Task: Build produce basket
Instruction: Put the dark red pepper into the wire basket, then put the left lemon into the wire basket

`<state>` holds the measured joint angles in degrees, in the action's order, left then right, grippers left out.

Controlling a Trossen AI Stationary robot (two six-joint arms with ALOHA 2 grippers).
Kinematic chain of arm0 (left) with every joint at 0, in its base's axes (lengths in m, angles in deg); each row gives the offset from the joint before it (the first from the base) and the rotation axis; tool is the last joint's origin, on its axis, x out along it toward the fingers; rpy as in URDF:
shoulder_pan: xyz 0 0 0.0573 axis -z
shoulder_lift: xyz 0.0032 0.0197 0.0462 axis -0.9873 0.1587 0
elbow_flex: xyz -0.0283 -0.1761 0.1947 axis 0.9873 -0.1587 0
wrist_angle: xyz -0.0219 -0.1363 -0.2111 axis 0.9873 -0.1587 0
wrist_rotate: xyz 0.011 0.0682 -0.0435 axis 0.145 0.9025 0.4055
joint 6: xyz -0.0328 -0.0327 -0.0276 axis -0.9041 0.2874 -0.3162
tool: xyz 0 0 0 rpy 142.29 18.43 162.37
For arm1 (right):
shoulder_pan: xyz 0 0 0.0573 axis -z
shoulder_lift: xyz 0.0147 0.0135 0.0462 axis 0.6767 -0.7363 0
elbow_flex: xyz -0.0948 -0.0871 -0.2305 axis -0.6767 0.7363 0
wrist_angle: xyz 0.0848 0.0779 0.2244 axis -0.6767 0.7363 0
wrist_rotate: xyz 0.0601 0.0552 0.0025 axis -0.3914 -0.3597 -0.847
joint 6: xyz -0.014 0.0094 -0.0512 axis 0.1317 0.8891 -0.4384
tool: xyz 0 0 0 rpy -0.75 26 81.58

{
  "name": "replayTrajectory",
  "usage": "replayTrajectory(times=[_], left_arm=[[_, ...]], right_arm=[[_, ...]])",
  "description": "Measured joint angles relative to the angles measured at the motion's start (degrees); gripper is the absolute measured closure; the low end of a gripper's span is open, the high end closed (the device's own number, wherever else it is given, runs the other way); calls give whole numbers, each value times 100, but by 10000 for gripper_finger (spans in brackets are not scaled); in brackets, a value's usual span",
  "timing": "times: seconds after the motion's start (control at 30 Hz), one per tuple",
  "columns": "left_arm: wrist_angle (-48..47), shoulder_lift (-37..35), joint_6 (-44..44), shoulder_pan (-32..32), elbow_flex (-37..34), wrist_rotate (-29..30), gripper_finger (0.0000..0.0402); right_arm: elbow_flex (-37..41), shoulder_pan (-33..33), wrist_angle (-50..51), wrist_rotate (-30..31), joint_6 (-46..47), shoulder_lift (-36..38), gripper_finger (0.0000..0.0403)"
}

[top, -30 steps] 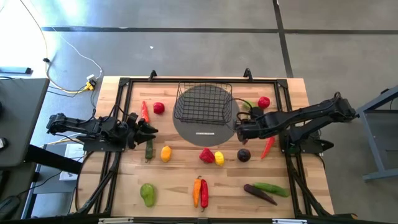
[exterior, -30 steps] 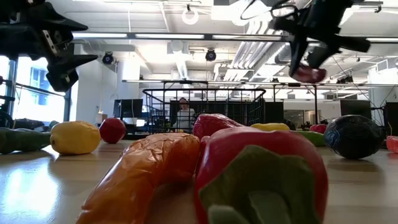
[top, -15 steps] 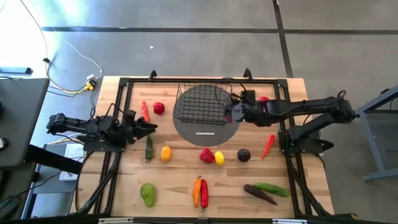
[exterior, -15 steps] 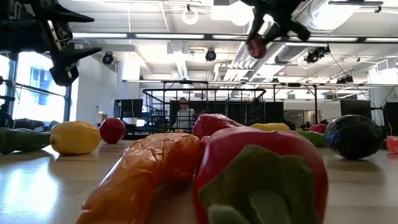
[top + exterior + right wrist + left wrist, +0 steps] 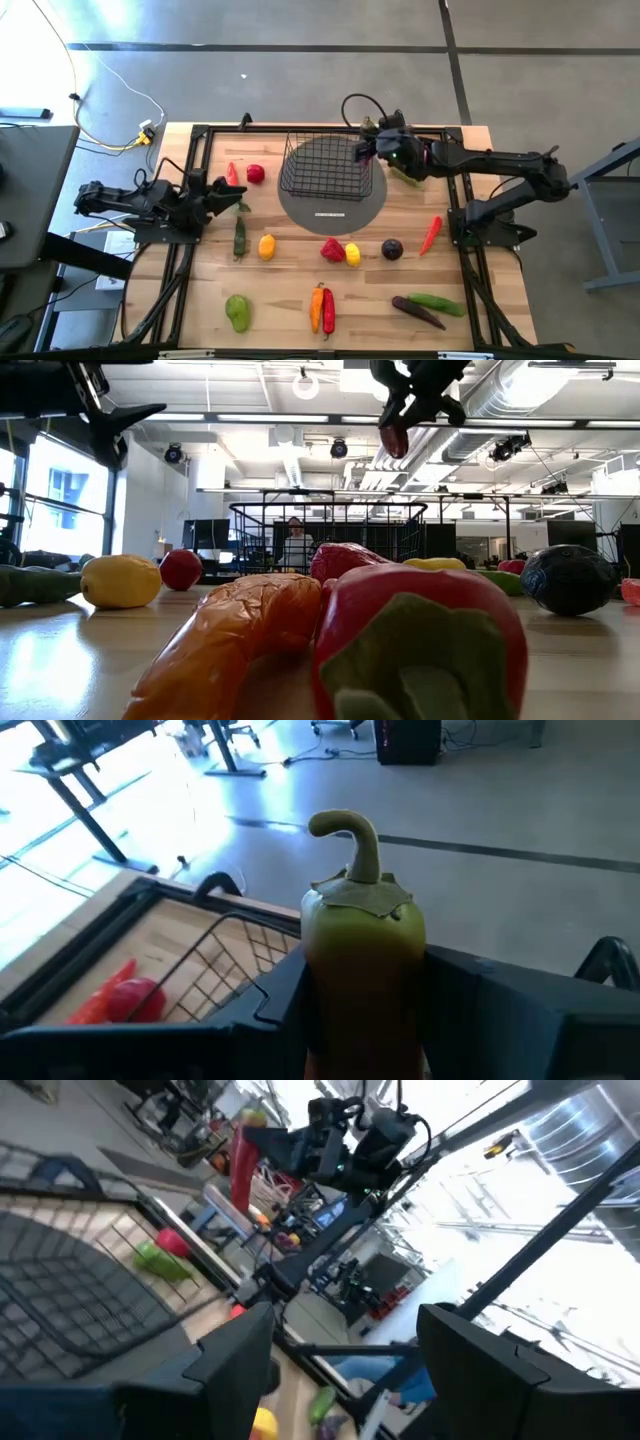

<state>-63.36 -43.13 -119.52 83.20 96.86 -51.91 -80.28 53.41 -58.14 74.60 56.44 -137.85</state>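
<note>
High view
Basket: black wire basket sits on the grey round mat, toward twelve o'clock on the table.
Right gripper: right gripper hovers at the basket's one o'clock corner, clamped on a pepper.
Left gripper: left gripper hangs at nine o'clock, fingers apart, grasping nothing.
Produce: lemon, dark eggplant and green pear lie loose toward six o'clock.

Low view
Pepper: red pepper hangs high above the basket, pinched by the right gripper.

Left wrist view
Fingers: the two dark fingers stand parted, nothing between.

Right wrist view
Pepper: its green stem end stands up between the closed fingers, over the basket rim.
</note>
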Motion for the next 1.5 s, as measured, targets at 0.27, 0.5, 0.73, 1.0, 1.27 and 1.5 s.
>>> replayTrajectory(times=[0.27, 0.5, 0.73, 1.0, 1.27, 1.5], left_arm=[[-25, 435, 265, -2, 236, 146, 161], [-43, 940, 9, -4, 236, -62, 161], [-253, 1451, -61, -4, 470, -343, 161], [-1906, 2111, 404, -4, 1532, -391, 161], [-3108, 2727, 815, -4, 2393, -609, 161], [-3669, 3388, 1059, 0, 2797, -967, 161]], right_arm=[[0, 217, -21, -485, -62, -378, 289], [0, 244, -15, -774, -20, -886, 289], [0, 272, -21, -1006, -3, -1336, 273], [0, 326, -21, -1171, 276, -1609, 234], [0, 355, -35, -1233, 297, -1409, 196], [0, 339, -19, -1680, 358, -1119, 194]])
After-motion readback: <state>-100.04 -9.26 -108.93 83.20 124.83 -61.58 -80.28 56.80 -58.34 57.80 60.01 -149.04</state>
